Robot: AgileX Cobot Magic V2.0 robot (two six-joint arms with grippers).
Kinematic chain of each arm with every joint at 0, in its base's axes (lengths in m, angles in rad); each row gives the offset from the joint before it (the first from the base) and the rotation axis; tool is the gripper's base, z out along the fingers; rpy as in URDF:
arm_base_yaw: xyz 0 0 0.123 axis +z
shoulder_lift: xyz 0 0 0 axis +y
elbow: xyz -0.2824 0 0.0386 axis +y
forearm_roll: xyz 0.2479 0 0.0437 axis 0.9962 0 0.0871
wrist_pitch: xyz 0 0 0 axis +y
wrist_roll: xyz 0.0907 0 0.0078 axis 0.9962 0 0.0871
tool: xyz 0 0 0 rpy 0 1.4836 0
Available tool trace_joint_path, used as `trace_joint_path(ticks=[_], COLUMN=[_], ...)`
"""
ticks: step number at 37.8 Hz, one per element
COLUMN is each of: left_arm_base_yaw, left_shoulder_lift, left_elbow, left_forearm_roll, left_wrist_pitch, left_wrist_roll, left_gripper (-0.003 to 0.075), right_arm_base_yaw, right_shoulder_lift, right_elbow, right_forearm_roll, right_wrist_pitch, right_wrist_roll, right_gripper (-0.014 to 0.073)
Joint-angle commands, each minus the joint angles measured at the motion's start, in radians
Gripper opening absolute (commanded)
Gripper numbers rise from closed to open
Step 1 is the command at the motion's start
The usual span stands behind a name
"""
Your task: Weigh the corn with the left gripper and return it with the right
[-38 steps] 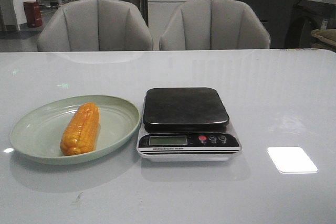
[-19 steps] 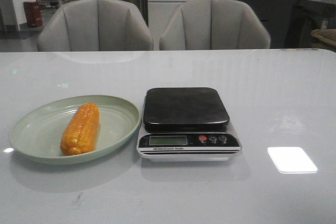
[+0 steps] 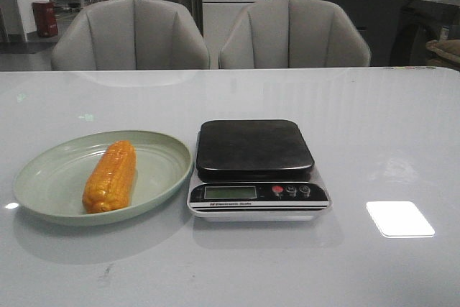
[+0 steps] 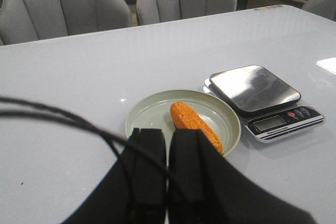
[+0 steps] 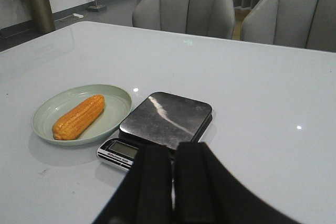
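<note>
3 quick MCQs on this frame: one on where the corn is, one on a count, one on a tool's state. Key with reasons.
1. Where is the corn?
A. on the scale
B. on the plate
C. on the bare table

2. How many buttons are on the scale's front?
A. one
B. three
C. five

3. The left tool is:
A. shut, empty
B. shut on the corn
C. wide open

Key:
1 B: the corn lies on the plate, left of the scale.
2 B: one red and two dark buttons.
3 A: the left tool has its fingers nearly together, short of the corn.
</note>
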Motion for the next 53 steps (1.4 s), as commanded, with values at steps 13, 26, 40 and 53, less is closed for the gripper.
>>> trace_joint_path(ticks=[13, 26, 40, 53], left_arm_base_yaw=[0.111, 0.290, 0.355, 0.355], left_shoulder_lift=[-0.018, -0.018, -0.018, -0.018], left_elbow=[0.168, 0.421, 0.423, 0.423], left_forearm_roll=[0.080, 0.094, 0.094, 0.094], left_wrist_pitch=[-0.361, -0.721, -0.691, -0.691], left_wrist_roll=[-0.005, -0.094, -0.142, -0.142], left_gripper=[0.0121, 0.0121, 0.0121, 0.0121], right_arm_base_yaw=[-0.007, -0.007, -0.007, -0.007], right_shoulder_lift=[0.009, 0.009, 0.009, 0.009], right_elbow=[-0.025, -0.025, -0.025, -0.025], right_forearm_roll=[-0.012, -0.012, -0.012, -0.012], right_wrist_pitch=[-0.085, -0.085, -0.085, -0.085], right_wrist_roll=[-0.009, -0.009, -0.009, -0.009], right_gripper=[0.0185, 0.0185, 0.0185, 0.0185])
